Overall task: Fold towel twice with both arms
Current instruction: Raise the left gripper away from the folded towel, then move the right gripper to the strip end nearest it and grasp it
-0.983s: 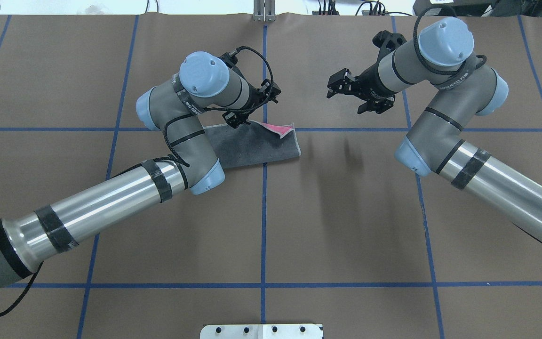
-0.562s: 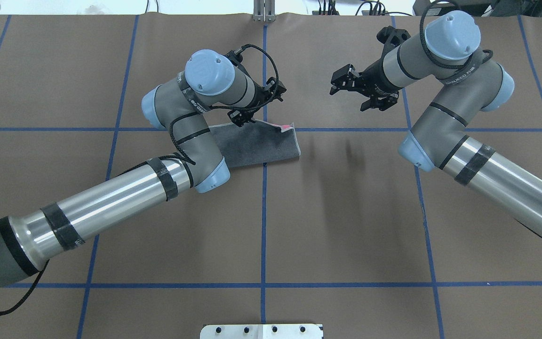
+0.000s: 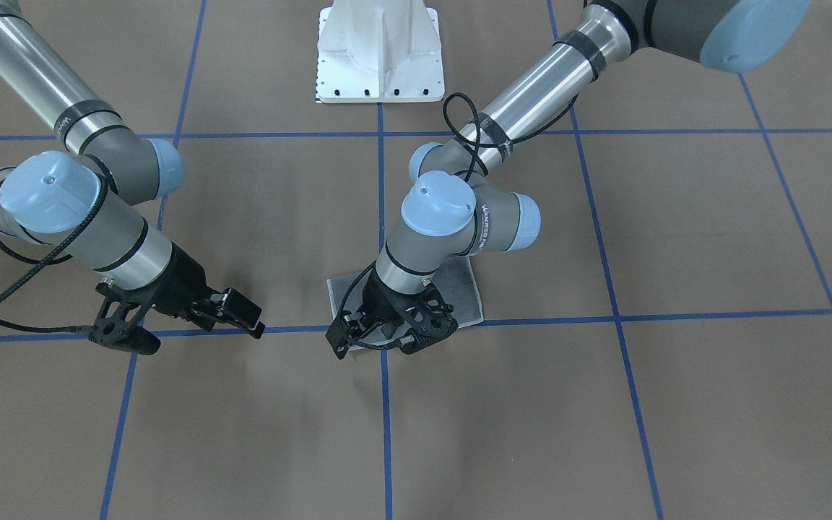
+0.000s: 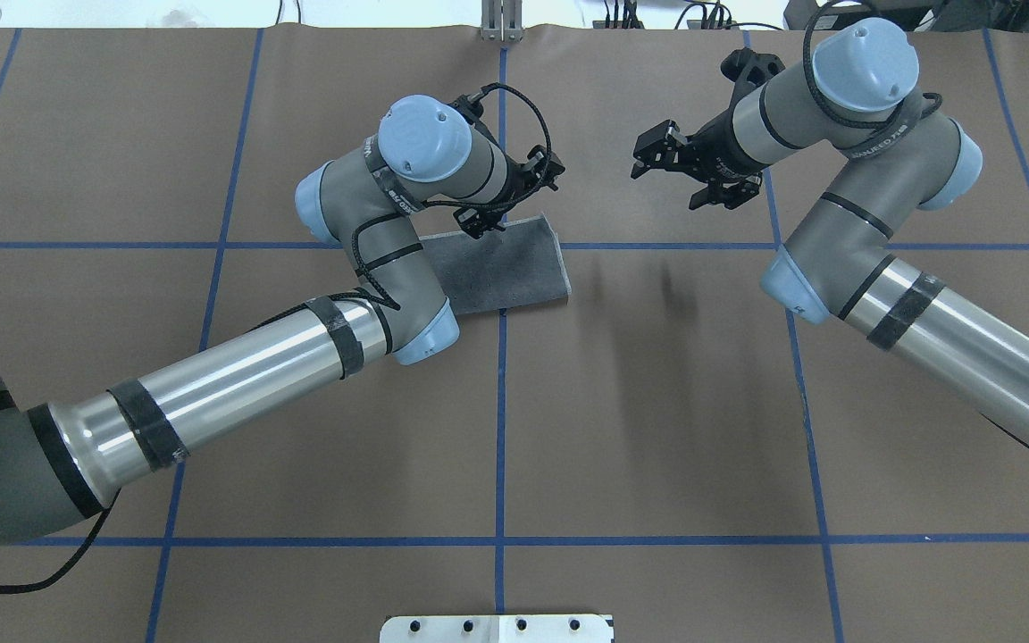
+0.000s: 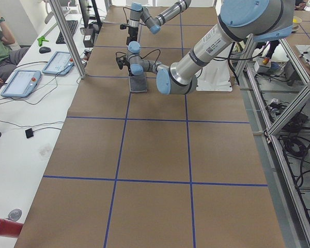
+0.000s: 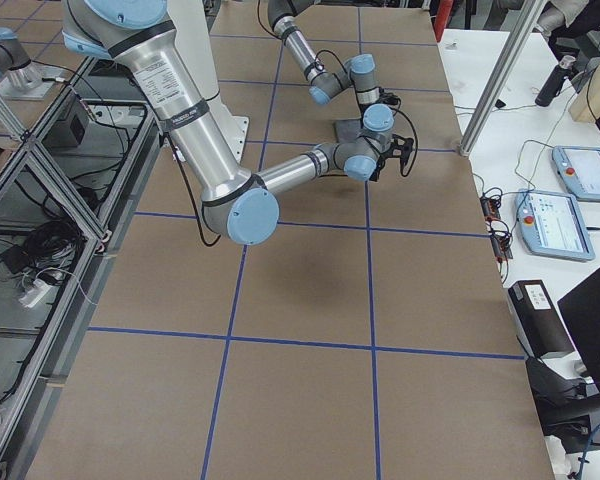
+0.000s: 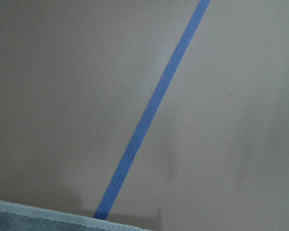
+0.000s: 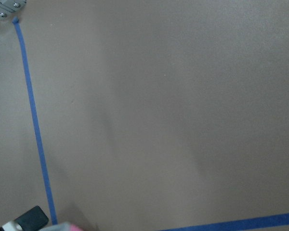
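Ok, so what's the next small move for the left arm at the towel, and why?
Probably lift the left gripper straight up off the towel; it is already open. The towel lies flat, grey face up, no corner raised, so this fold looks laid. The right gripper hangs open, apart to the side.

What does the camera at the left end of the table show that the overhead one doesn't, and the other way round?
Only the left-end view shows two tablets, a keyboard and a seated person. Only the overhead view shows plainly that the right gripper is open, apart from the towel. Both show the left arm, the right arm, the grey towel and blue lines on the brown table.
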Robot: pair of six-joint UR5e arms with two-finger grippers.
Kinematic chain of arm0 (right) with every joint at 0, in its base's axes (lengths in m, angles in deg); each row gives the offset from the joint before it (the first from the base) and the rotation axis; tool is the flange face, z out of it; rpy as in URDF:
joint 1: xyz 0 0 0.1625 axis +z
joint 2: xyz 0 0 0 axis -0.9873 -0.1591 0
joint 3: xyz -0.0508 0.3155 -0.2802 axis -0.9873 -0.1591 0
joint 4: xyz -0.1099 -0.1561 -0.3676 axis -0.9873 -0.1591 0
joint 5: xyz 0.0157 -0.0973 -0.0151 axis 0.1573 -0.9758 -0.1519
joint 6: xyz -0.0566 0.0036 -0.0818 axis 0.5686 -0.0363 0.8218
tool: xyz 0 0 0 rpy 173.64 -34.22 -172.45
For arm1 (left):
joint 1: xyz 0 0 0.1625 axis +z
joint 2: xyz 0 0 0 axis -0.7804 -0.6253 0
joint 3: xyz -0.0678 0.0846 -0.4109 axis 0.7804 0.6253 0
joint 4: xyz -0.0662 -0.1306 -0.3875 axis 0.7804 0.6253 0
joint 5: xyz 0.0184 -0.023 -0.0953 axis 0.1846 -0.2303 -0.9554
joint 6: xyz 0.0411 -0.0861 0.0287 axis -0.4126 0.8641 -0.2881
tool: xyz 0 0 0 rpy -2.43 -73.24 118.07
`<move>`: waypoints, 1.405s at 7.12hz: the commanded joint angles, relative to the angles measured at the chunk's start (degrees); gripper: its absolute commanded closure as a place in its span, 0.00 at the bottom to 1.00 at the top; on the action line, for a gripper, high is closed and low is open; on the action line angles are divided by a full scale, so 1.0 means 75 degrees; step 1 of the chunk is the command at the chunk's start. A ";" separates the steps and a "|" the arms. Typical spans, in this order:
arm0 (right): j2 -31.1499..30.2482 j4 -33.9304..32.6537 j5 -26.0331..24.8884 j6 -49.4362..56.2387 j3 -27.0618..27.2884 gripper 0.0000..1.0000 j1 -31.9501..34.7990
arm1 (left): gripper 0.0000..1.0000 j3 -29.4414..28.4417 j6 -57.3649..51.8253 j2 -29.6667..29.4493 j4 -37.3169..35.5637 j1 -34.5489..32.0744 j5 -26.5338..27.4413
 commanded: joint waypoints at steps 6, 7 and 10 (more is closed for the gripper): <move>0.0672 -0.0738 0.0003 -0.0311 0.0082 0.00 -0.0782 | 0.00 0.1323 -0.1773 0.0869 -0.1489 -0.2032 -0.3011; 0.0896 -0.0964 -0.0415 -0.0300 0.0082 0.00 -0.1040 | 0.00 0.1701 -0.1998 0.1361 -0.1493 -0.2162 -0.3155; 0.0968 -0.1315 -0.0911 -0.0159 -0.0047 0.01 -0.1568 | 0.00 0.2091 -0.2211 0.1963 -0.1435 -0.2187 -0.3215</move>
